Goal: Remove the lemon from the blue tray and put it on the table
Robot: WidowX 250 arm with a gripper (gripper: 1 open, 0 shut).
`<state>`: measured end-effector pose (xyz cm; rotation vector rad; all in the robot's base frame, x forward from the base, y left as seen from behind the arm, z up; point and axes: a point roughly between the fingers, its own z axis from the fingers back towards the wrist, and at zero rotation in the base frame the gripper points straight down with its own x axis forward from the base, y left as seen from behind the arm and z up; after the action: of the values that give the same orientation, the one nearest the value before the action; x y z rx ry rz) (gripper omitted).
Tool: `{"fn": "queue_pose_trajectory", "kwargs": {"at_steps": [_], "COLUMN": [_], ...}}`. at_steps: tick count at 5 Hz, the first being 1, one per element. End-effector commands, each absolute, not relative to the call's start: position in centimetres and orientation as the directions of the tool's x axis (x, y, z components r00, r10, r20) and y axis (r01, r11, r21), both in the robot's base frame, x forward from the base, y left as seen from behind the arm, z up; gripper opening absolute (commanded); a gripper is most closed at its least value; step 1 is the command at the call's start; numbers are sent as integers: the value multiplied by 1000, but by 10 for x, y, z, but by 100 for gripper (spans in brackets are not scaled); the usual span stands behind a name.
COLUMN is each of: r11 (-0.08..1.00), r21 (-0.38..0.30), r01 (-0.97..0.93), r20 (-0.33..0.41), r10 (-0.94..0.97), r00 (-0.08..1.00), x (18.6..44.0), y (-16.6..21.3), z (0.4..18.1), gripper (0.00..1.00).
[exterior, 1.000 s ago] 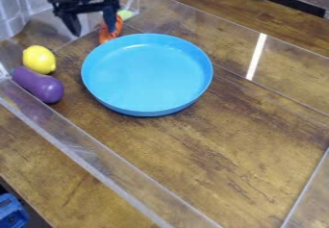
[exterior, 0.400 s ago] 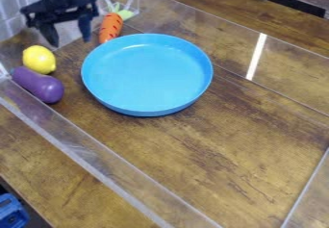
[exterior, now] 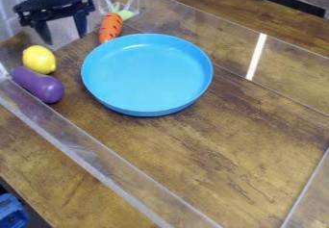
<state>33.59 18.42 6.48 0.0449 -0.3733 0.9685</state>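
The lemon (exterior: pixel 38 59) lies on the table (exterior: pixel 232 155), left of the blue tray (exterior: pixel 148 76) and clear of its rim. The tray holds nothing. My black gripper (exterior: pixel 61 30) hangs at the upper left, behind and a little right of the lemon, not touching it. Its two fingers (exterior: pixel 85 25) point down and stand apart with nothing between them.
A purple eggplant (exterior: pixel 38 86) lies just in front of the lemon. An orange carrot (exterior: pixel 112 25) with a green top rests behind the tray, right of the gripper. Clear raised edges run along the table's left and far sides.
The gripper has moved left, from over the carrot to a spot behind the lemon, leaving the carrot in full view. Lemon, eggplant and tray have not moved.
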Motion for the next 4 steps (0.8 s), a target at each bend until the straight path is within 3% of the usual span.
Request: {"fn": "queue_pose_trajectory", "kwargs": {"at_steps": [1,2,4], "r11": [575,575,483], "r21": [-157,-149,-158], "r01": [-803,-805,-861], "r20": [395,398,402], "r10": [782,779,828], "r00": [482,484,391], "x": [342,344,351], "y": [188,190,188], "z": [86,84,96], "gripper": [100,100,100]}}
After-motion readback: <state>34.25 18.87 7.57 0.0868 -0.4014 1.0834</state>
